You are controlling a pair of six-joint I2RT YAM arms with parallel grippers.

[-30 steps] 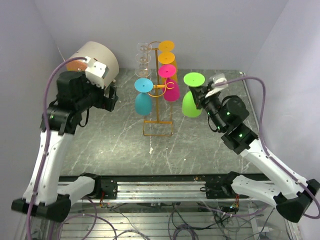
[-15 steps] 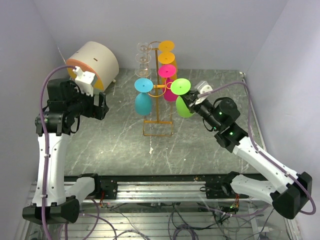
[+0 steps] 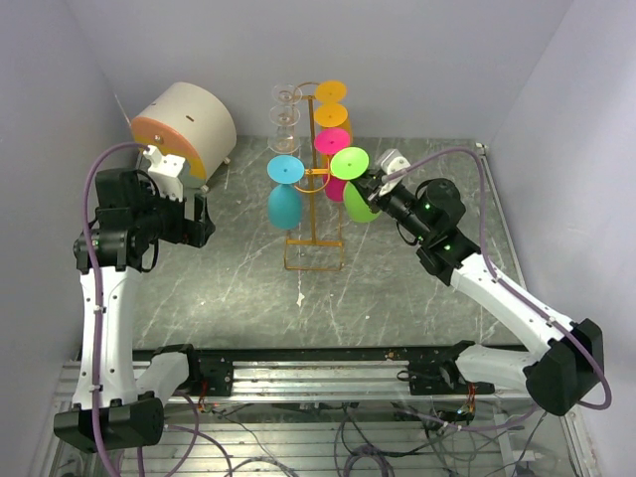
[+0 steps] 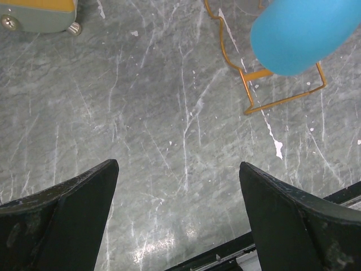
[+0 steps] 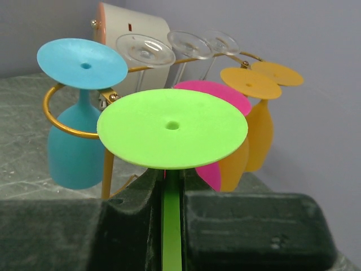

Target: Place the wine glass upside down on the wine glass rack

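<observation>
A grey marbled table (image 3: 229, 288) sits between pale walls, and the wire rack (image 3: 314, 231) stands near its middle, toward the back.

The right gripper (image 5: 171, 192) has its jaws pinched narrow on the stem of the green wine glass (image 5: 172, 127), held foot up and bowl down, so it is already inverted. Over the last second this arm has carried the glass in from a little to the right of the rack to just beside its right side. There the green foot now overlaps the pink glass (image 3: 339, 185) hanging on the rack. By my judgement the approach is nearly done, and what remains is sliding the stem into a free ring.

The left gripper (image 4: 177, 186) stands wide with nothing between its fingers. It has drawn back and down to the left of the rack, away from the cream drum (image 3: 189, 121) — out of the way, it seems.

Whether the stem touches the wire yet I cannot tell, since any free ring on the rack's right side is hidden behind the green foot and the pink glass. In the right wrist view the green bowl is lost below the fingers. The left wrist view catches the bowl of the blue glass (image 4: 302, 34), a corner of the rack's base and a bit of the drum — the rest is cut off.
</observation>
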